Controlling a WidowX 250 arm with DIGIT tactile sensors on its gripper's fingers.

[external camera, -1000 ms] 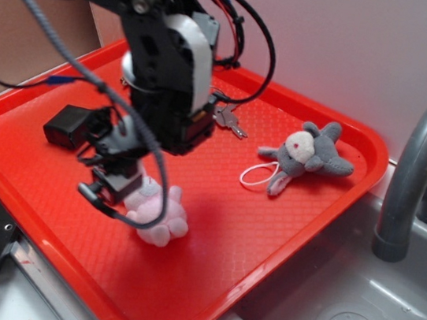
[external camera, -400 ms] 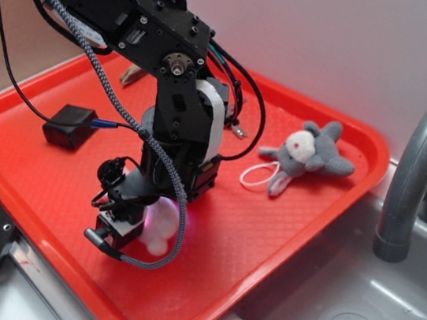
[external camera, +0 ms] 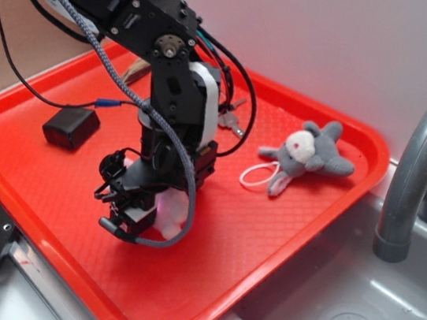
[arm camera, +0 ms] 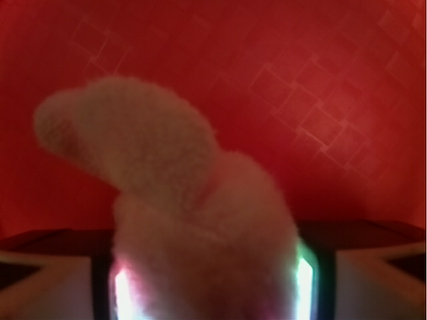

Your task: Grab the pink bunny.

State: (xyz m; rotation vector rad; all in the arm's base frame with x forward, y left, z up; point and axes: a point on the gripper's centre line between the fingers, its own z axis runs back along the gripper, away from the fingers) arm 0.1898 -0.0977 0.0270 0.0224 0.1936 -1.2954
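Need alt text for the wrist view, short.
Blurry close-up of the pink bunny, a fluffy pale-pink plush, filling the lower middle of the frame between the pincer's two glowing pads, one limb or ear sticking up to the left. Behind it is the red tray's textured surface.

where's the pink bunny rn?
Exterior view: the pink bunny sits near the middle of the red tray, mostly hidden under the pincer. Wrist view: it fills the space between the pincer's fingers.
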